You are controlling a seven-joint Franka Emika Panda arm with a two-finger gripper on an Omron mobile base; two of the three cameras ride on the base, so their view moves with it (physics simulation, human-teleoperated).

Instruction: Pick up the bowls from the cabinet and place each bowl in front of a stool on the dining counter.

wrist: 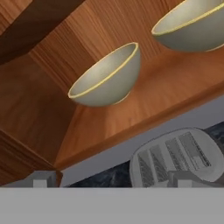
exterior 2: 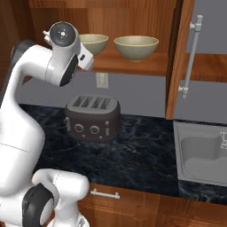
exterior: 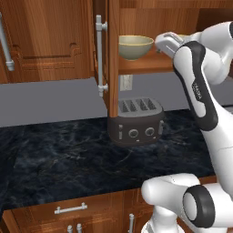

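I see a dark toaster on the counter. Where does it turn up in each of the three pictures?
Left base view: the toaster sits at centre, just right of the open cabinet door's edge, below the shelf.
Right base view: it stands left of centre, below the shelf, beside the white arm.
Hand view: its slotted top shows at lower right, tilted.
Shared landmark: the wooden shelf carrying the two bowls, directly above it.

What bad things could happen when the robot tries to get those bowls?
1. The two bowls sit close together on the cabinet shelf, so grabbing one might bump the other off.
2. A falling bowl would likely land on the toaster right below.
3. The open gripper is not yet around a rim, so a poor grab could slip.
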